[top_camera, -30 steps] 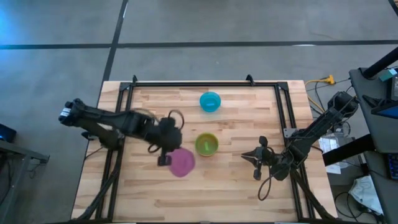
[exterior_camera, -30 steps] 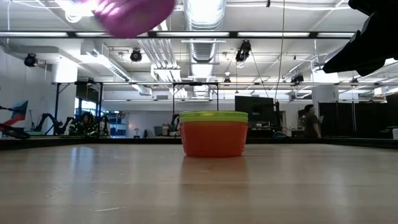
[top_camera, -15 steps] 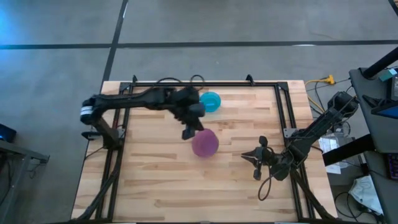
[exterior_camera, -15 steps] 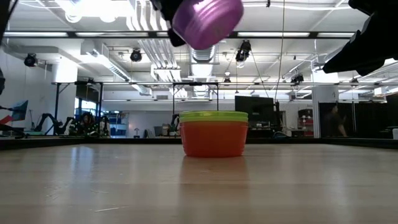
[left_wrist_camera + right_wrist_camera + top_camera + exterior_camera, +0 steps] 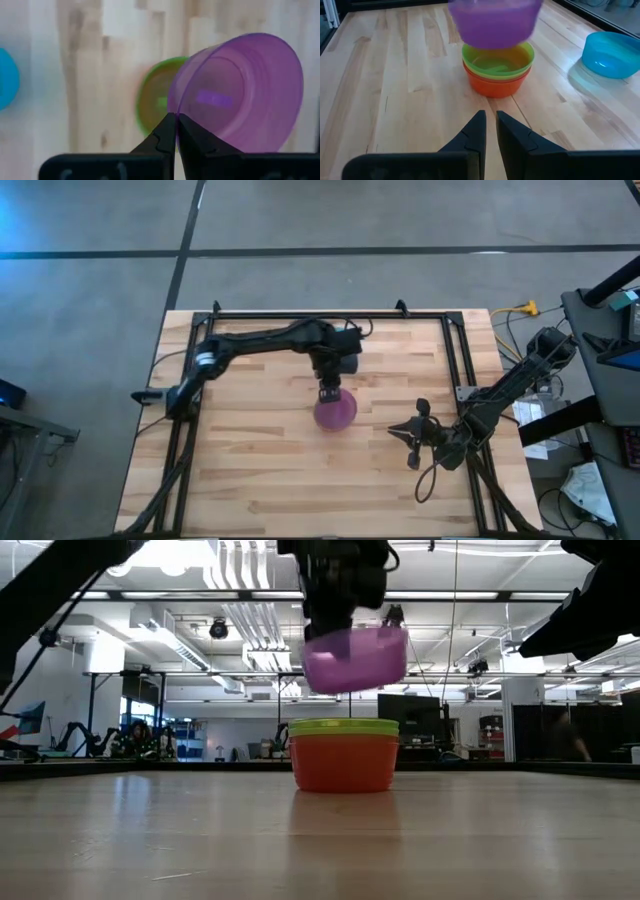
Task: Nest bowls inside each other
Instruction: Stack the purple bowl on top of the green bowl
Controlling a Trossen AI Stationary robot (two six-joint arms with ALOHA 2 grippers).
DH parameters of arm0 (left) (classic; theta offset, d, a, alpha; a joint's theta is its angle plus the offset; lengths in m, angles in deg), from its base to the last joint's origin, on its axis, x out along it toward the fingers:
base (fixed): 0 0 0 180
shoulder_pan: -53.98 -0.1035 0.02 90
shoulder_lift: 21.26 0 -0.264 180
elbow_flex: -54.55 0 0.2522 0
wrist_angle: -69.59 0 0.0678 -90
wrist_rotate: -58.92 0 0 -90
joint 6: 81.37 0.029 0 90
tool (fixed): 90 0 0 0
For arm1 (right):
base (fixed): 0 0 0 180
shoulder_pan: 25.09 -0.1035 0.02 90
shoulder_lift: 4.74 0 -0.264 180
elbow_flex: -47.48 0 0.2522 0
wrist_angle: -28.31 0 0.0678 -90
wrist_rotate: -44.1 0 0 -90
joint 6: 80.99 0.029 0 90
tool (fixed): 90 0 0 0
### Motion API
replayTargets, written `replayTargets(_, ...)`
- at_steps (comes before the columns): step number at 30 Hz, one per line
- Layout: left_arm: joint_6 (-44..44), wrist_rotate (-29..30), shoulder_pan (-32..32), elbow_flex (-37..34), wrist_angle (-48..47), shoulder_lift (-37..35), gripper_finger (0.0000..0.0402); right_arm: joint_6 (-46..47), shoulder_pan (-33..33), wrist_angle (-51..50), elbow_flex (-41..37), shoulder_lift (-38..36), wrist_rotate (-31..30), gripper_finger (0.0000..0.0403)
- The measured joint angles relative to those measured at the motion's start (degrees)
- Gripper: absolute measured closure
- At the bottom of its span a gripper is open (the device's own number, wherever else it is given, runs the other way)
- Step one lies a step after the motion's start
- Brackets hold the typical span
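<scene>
My left gripper is shut on a purple bowl and holds it in the air just above a stack of a green bowl nested in an orange bowl. The stack stands on its base mid-table; the purple bowl covers it in the high view. A blue bowl stands alone nearer the far edge. No yellow or pink-magenta bowl shows. My right gripper waits shut to the right of the stack, level with it. My left gripper pinches the purple bowl's rim between its two fingers, on the side toward the table's far edge. The fingers come from above, pointing down. The bowl hangs clear of the stack, mouth up and slightly tilted.
Bare wooden table lies all around the stack. A black frame runs along the table's far, left and right edges. The left arm reaches across the far half of the table and covers the blue bowl in the high view.
My left gripper has carried the purple bowl from the near-left of the stack to the right, over the stack, while the arm swung toward the far edge. The bowl has come down close above the green bowl.
</scene>
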Motion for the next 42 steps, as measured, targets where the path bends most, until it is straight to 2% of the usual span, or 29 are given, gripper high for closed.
replayTargets(6,1.27,1.62,-0.63,4.92,-3.73,4.4,0.0402,0.0,-0.01,0.0,0.0,0.0,0.0,0.0365)
replayTargets(16,2.62,1.48,-1.96,4.37,-3.99,4.47,0.0402,-0.44,0.0,-0.02,0.0,0.0,0.0,0.0365)
replayTargets(27,3.54,0.61,-1.81,3.51,-4.05,8.84,0.0402,-0.66,0.0,-0.06,0.0,-0.01,0.0,0.0365)
replayTargets(42,5.45,0.81,-1.94,1.44,-4.05,9.05,0.0402,-0.44,-0.02,-0.02,0.0,-0.02,0.09,0.0365)
